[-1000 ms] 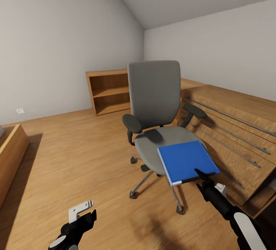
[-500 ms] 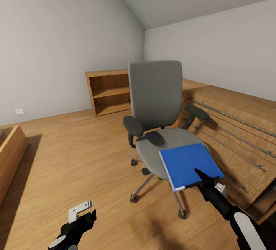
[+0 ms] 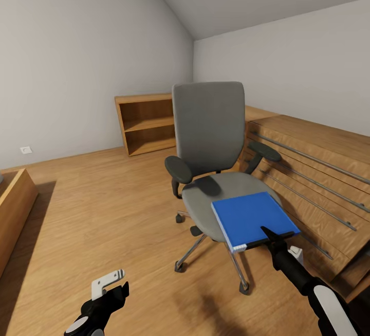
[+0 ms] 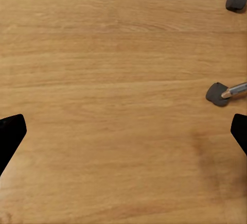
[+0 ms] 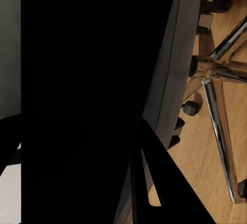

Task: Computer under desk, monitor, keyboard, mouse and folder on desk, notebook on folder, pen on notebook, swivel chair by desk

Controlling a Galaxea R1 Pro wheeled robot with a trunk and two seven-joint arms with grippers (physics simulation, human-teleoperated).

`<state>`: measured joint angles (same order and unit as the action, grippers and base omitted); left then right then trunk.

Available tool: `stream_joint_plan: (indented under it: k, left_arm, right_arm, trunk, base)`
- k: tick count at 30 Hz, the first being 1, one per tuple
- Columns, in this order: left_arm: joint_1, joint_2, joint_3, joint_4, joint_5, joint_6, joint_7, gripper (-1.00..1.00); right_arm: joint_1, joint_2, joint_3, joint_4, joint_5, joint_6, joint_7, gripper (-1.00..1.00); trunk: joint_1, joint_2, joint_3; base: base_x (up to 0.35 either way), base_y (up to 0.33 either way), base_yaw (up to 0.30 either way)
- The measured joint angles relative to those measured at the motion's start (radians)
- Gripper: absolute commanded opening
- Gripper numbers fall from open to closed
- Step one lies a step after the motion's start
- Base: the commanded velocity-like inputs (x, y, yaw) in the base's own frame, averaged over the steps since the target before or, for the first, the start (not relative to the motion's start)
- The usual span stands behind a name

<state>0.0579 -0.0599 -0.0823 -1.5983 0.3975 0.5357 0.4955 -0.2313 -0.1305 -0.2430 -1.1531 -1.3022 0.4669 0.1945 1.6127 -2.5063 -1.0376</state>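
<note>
Even, soft light in your head view; walls [image 3: 77, 58] read flat grey, no glare. The floor [image 3: 103, 212] carries a dark shadow beside the low wooden box [image 3: 13, 207] at left, and a faint one under the chair [image 3: 208, 135]. Straight edges bow toward the frame borders, wide-lens style. Render is soft in places. Your left wrist view is bright and soft on the wood grain. Your right wrist view is mostly black, the near folder [image 5: 92, 95] unlit at close range.

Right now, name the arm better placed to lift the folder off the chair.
Right. The right gripper is already at the blue folder's near edge on the swivel chair; the left gripper hangs open over bare floor, well away.
</note>
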Motion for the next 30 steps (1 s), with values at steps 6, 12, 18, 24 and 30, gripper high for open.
stream_joint_plan:
  k: [6, 12, 18, 24, 30]
  left_arm:
    - [0.0, 0.0, 0.0, 0.0, 0.0, 0.0, 0.0, 1.0]
    - [0.0, 0.0, -0.001, 0.0, 0.0, 0.0, 0.0, 1.0]
    - [0.0, 0.0, -0.001, 0.0, 0.0, 0.0, 0.0, 1.0]
    - [0.0, 0.0, -0.001, 0.0, 0.0, 0.0, 0.0, 1.0]
    - [0.0, 0.0, -0.001, 0.0, 0.0, 0.0, 0.0, 1.0]
  right_arm:
    - [0.0, 0.0, 0.0, 0.0, 0.0, -0.001, 0.0, -1.0]
    - [0.0, 0.0, -0.001, -0.002, 0.007, -0.002, -0.001, -1.0]
    - [0.0, 0.0, -0.001, -0.014, 0.008, -0.003, -0.001, -1.0]
    - [0.001, 0.002, -0.002, -0.071, 0.016, -0.006, -0.001, -1.0]
    - [0.002, 0.005, -0.002, -0.111, 0.063, -0.009, -0.001, -1.0]
  trunk:
    - [0.0, 0.0, 0.0]
    - [-0.003, 0.001, 0.023]
    - [-0.005, 0.003, 0.046]
    - [-0.008, 0.004, 0.069]
    - [-0.011, 0.006, 0.093]
  base:
    - [0.0, 0.0, 0.0]
    - [0.0, 0.0, 0.0]
    - [0.0, 0.0, 0.0]
    - [0.0, 0.0, 0.0]
    - [0.0, 0.0, 0.0]
